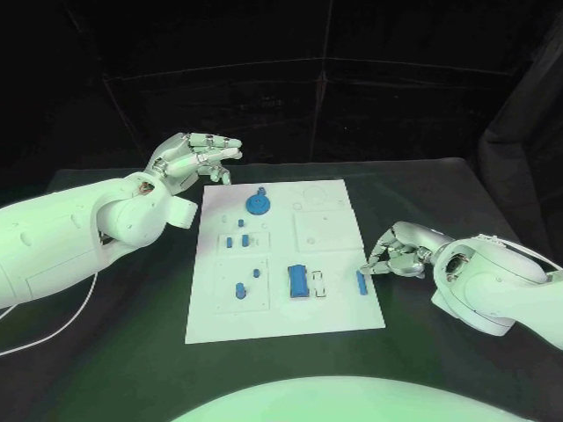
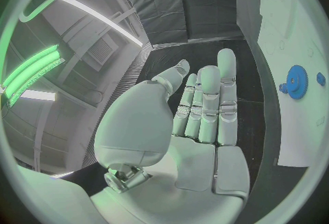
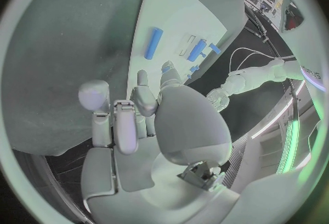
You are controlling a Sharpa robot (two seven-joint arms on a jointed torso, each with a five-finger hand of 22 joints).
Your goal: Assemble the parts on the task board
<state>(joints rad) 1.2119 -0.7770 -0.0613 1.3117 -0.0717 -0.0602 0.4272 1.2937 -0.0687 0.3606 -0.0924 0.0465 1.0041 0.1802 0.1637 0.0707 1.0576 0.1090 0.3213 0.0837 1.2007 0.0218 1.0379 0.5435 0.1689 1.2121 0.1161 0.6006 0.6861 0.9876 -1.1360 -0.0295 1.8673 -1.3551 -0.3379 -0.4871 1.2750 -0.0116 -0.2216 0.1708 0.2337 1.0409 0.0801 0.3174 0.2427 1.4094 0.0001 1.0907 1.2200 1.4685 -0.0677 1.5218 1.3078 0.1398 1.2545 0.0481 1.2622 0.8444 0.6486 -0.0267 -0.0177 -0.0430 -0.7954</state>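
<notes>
**Both hands off the board, parts lying on the white plate**

At the centre of the head view we see the flat white rectangular task board lying on the black table. Near its upper edge sits a round blue gear-shaped part, which we also find in the left wrist view. Lower on the board, in the middle of the frame, a broad blue rectangular block lies beside a thin white frame, and a slim blue rod lies close to the board's right edge. Small blue pieces occupy the left half of the board.

The silver left hand is at the upper left of the head view, raised beyond the board's upper left corner; its fingers bend forward and grip nothing. In the left wrist view the same hand shows its fingers extended side by side, with the thumb apart.

The silver right hand is at the right of centre, just beside the board's right edge and near the slim blue rod. Its fingers are curled inward, and we see nothing between them. The right wrist view confirms the bent fingers over the table.
</notes>
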